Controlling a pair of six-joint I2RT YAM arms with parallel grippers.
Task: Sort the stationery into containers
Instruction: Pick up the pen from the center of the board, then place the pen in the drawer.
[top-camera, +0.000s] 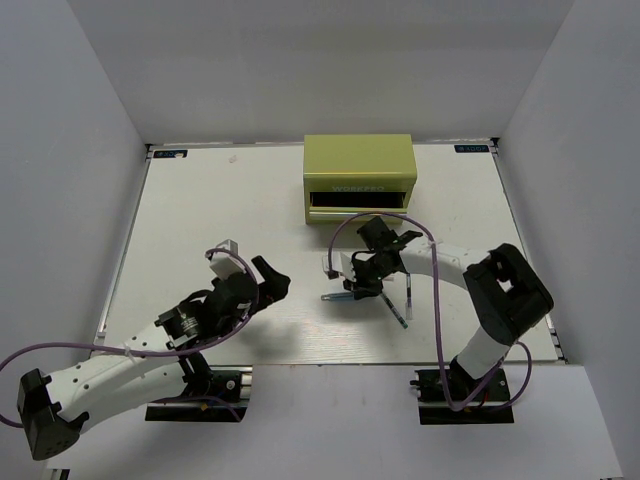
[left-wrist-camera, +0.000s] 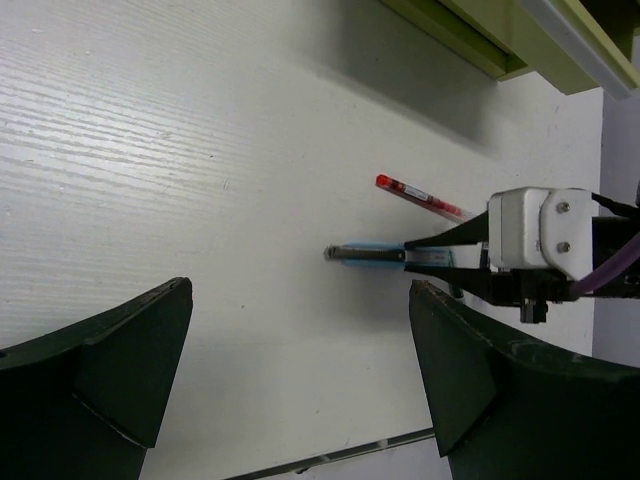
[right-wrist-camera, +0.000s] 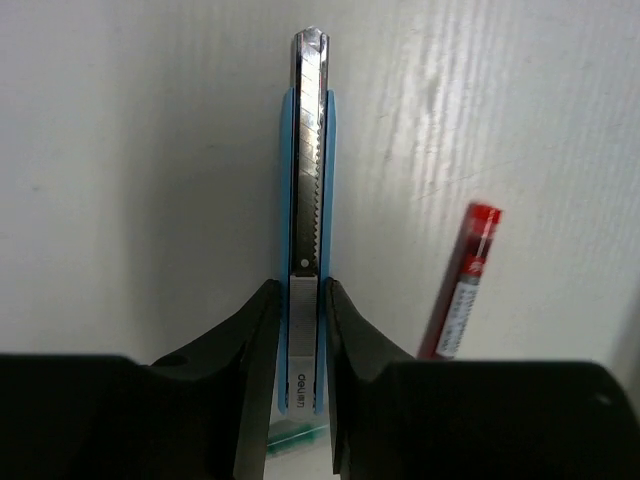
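Note:
A slim light blue utility knife (right-wrist-camera: 307, 150) is held just above the white table, blade end pointing away from my right wrist. My right gripper (right-wrist-camera: 300, 290) is shut on its rear half, one finger against each side. A red pen (right-wrist-camera: 460, 280) lies slanted just to the right of it, untouched. A bit of a dark green pen (right-wrist-camera: 295, 435) shows under the jaws. The yellow-green chest (top-camera: 360, 170) stands at the back, a dark drawer gap in its front. My left gripper (left-wrist-camera: 300, 370) hangs wide open over bare table, left of the knife (left-wrist-camera: 365, 256) and red pen (left-wrist-camera: 420, 198).
A dark pen (top-camera: 398, 308) lies on the table right of my right gripper (top-camera: 352, 290), near the right arm's purple cable. The table's near edge runs just below both arms. Grey walls close in the left, back and right sides.

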